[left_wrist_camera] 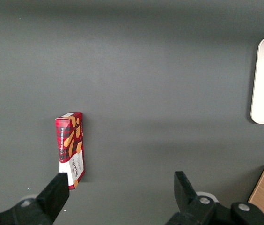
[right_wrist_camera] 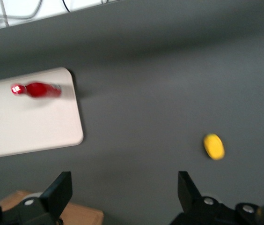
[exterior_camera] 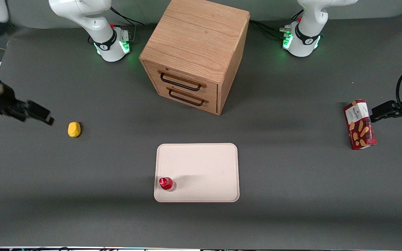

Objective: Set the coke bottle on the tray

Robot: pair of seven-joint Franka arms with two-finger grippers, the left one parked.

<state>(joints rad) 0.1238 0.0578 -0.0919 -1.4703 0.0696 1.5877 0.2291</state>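
The coke bottle [exterior_camera: 166,183] stands upright on the cream tray [exterior_camera: 201,164], in the tray's corner nearest the front camera on the working arm's side. The right wrist view also holds the coke bottle [right_wrist_camera: 36,90] on the tray [right_wrist_camera: 33,126]. My gripper [exterior_camera: 44,116] hangs open and empty above the bare mat toward the working arm's end of the table, well away from the tray and close to the yellow object. In its own wrist view the gripper [right_wrist_camera: 125,187] has its fingers spread wide with grey mat and a corner of the wooden cabinet between them.
A small yellow object [exterior_camera: 74,129] lies on the mat beside my gripper, also the yellow object [right_wrist_camera: 214,146] in the wrist view. A wooden two-drawer cabinet [exterior_camera: 195,52] stands farther from the front camera than the tray. A red snack box [exterior_camera: 359,124] lies toward the parked arm's end.
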